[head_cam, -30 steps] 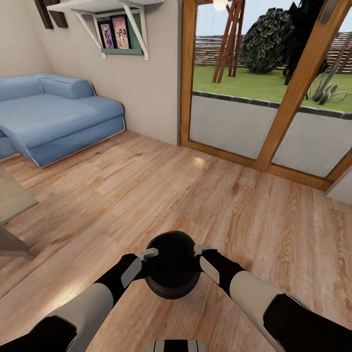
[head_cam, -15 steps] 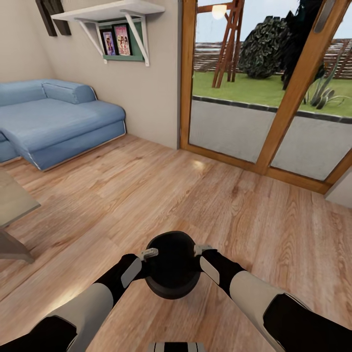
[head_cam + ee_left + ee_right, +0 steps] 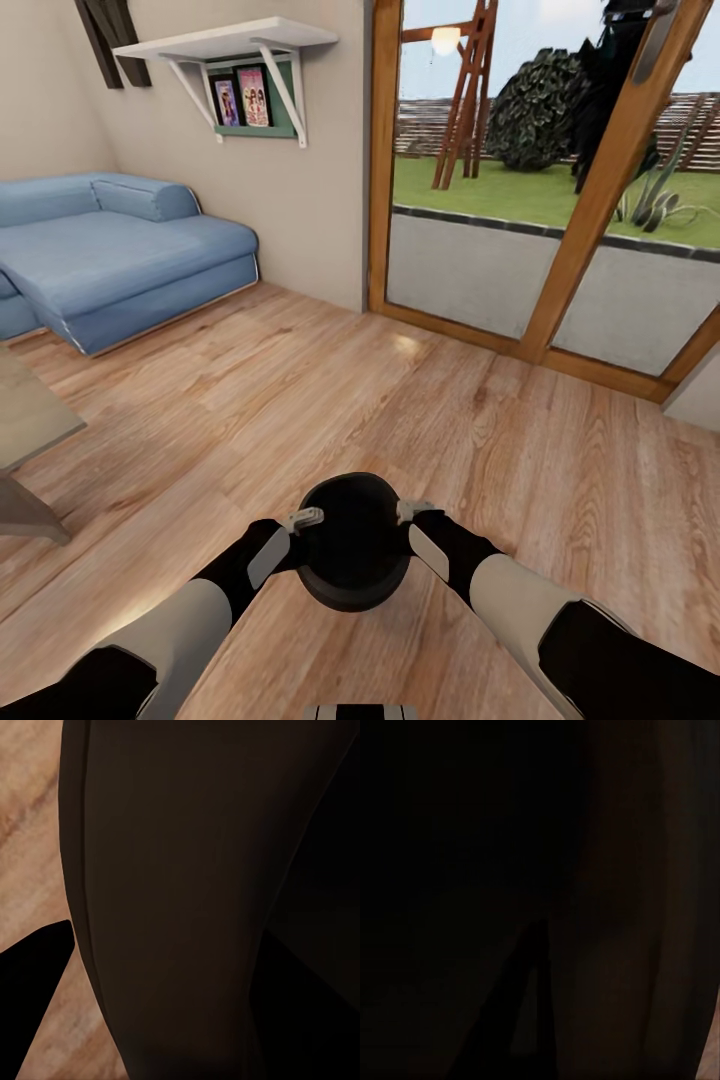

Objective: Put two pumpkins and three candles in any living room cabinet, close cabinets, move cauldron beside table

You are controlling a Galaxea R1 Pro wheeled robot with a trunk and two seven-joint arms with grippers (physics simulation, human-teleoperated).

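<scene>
Currently the cauldron step is in hand: the black cauldron (image 3: 352,542) hangs between both arms, low in front of the trunk, above the wood floor (image 3: 400,420). Left claw (image 3: 305,519) sits at the pot's left rim, right claw (image 3: 413,510) at its right rim, each pinched onto the rim as far as the head view shows. Both wrist views are nearly all dark pot wall, so finger closure is probably firm, but that is a judgement, not clear sight. A strip of floor shows beside the pot in the left wrist view, which suggests the pot is carried, not set down.

A corner of the grey-beige worktop (image 3: 30,425) shows at the far left edge, well apart from the cauldron. Blue sofa (image 3: 110,250) sits beyond it at far left; glass doors (image 3: 520,250) with wooden frames are ahead and right; wall shelf (image 3: 225,40) with pictures above the sofa.

Next move, judged: turn and drive the base left toward the worktop, keep both claws clamped and level so the pot doesn't slip or tilt, then lower it to the floor just beside the worktop leg and release both sides. Watch the arms for contact with the worktop edge.
</scene>
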